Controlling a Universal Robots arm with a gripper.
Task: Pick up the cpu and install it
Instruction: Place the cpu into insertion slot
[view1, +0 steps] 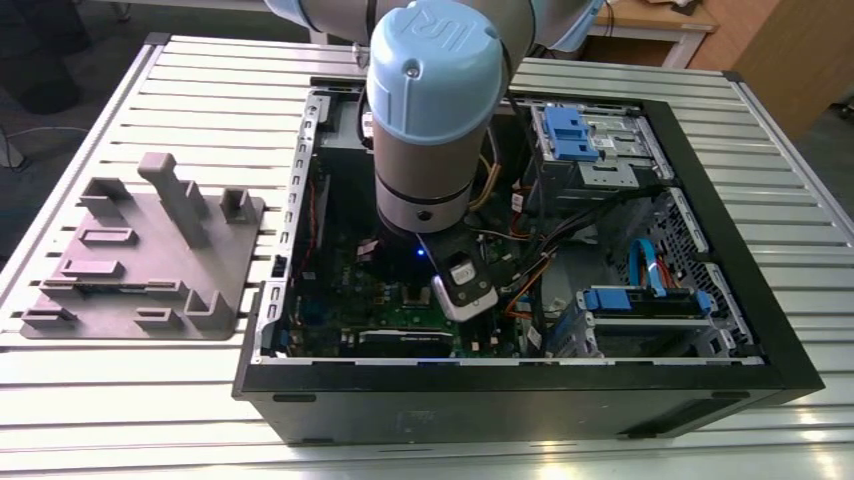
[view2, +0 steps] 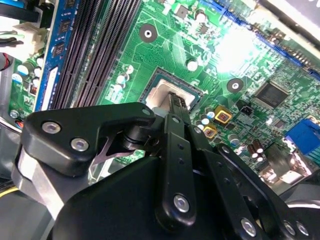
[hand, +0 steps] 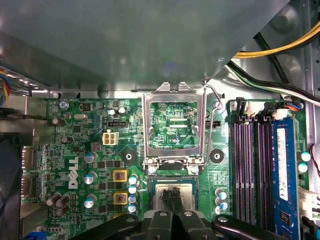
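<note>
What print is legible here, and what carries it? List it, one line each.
Arm cap: raised maker's emblem, a brand mark, not quoted.
Green circuit board: large white maker's logo, a brand mark, not quoted.
Board's small white component labels: too small to read.
Blue memory slot: white print, too blurred to read.

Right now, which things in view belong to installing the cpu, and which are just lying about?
In the job: cpu, under the gripper; hinged socket frame, raised open; green circuit board.
Lying about: grey moulded tray; blue drive brackets; yellow cable.
</note>
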